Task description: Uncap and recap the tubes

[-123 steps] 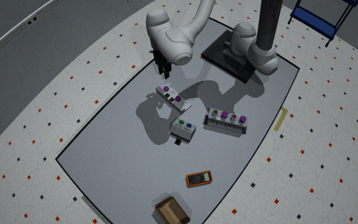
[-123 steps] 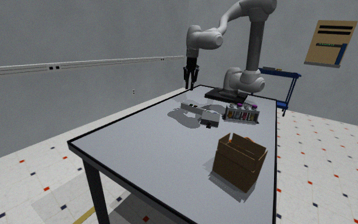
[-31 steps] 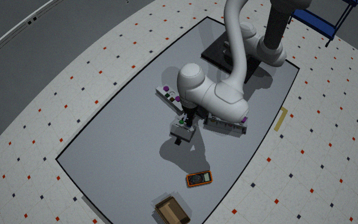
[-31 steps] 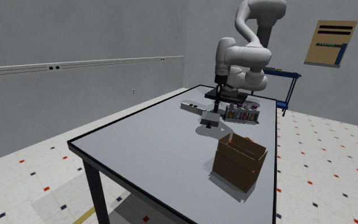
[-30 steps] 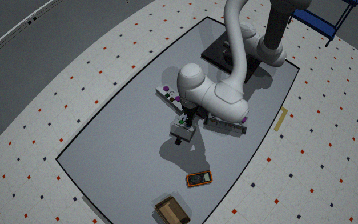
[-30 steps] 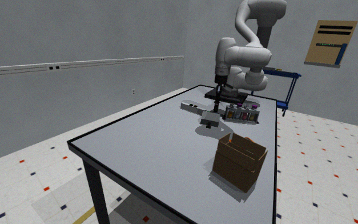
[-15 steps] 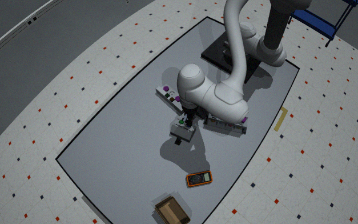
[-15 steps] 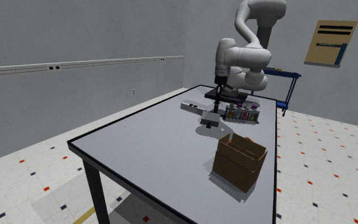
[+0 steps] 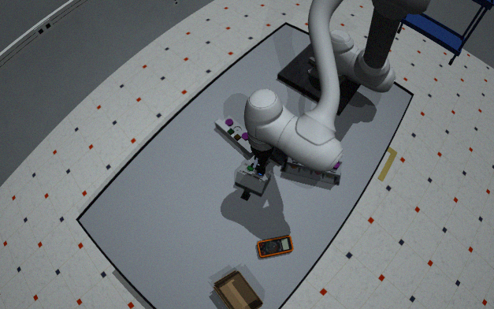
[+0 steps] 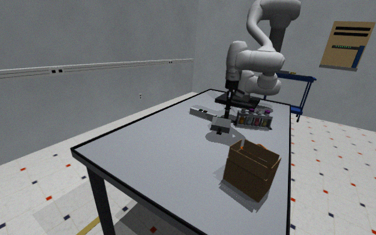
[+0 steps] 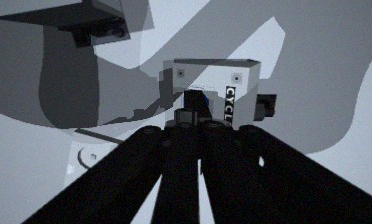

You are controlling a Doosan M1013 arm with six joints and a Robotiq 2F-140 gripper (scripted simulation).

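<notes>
My gripper [image 9: 258,169] [image 10: 226,116] [image 11: 192,105] is shut and empty, pointing straight down. Its fingertips [image 11: 201,100] [image 9: 260,173] rest on the blue CYCLE key of the grey key housing [image 9: 248,182] [image 10: 220,124] [image 11: 214,77]. The green READY key [image 9: 250,168] sits beside it. The cap tray [image 9: 221,127] [image 10: 195,111] lies behind the housing with two purple caps [image 9: 229,121] [image 9: 244,135] in its nests. Its two lamps [image 9: 230,131] [image 9: 237,137] look dark. The decapping station [image 9: 314,177] [image 10: 253,120] stands to the right, mostly hidden under the arm in the top view. Two of its tubes carry purple caps [image 10: 251,110] [image 10: 267,111].
An orange multimeter [image 9: 275,247] lies on the table toward the front. An open cardboard box [image 9: 237,292] [image 10: 252,169] stands near the front edge. The arm's black base plate [image 9: 295,75] is at the back of the table. A blue cart [image 10: 303,87] stands behind the table.
</notes>
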